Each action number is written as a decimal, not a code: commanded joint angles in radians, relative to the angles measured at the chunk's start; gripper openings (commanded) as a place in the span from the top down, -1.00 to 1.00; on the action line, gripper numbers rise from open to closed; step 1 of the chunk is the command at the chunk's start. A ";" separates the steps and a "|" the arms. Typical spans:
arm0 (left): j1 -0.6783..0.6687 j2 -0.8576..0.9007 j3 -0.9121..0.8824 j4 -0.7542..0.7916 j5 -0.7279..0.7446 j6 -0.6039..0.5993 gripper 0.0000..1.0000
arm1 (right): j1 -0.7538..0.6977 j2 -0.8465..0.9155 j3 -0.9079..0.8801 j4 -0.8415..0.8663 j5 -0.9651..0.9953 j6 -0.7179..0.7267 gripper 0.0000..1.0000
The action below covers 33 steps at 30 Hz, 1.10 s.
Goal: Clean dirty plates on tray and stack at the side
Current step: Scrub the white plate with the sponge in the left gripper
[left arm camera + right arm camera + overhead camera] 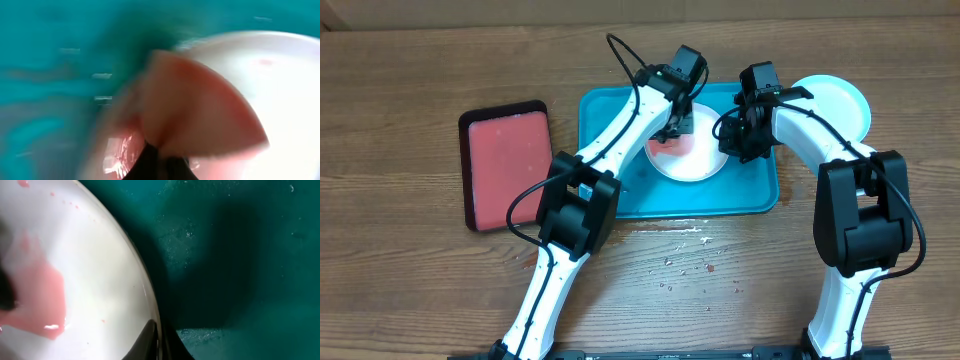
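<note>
Looking down, we see the red-smeared white plate (697, 165) on the turquoise tray (620, 192) — left jaws over it by a pink wad (200, 110), right jaws at its rim; whether either grips, we cannot tell.

1 white plate (698, 162) with a pink smear lies on the blue tray (620, 190). The left gripper (675, 128) is over its upper left, the right gripper (738, 142) at its right rim, perhaps touching. A 2nd plate (840, 105) lies off the tray, upper right.
</note>
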 commanded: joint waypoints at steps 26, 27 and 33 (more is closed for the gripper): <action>0.011 0.017 0.040 0.113 0.442 -0.021 0.92 | -0.006 -0.013 0.040 -0.047 0.016 -0.033 0.93; 0.004 0.017 0.014 0.142 0.441 -0.021 0.92 | -0.006 -0.013 0.040 -0.047 0.017 -0.034 0.93; 0.009 0.017 -0.042 0.154 0.327 -0.040 0.92 | -0.006 -0.013 0.040 -0.050 0.017 -0.034 0.92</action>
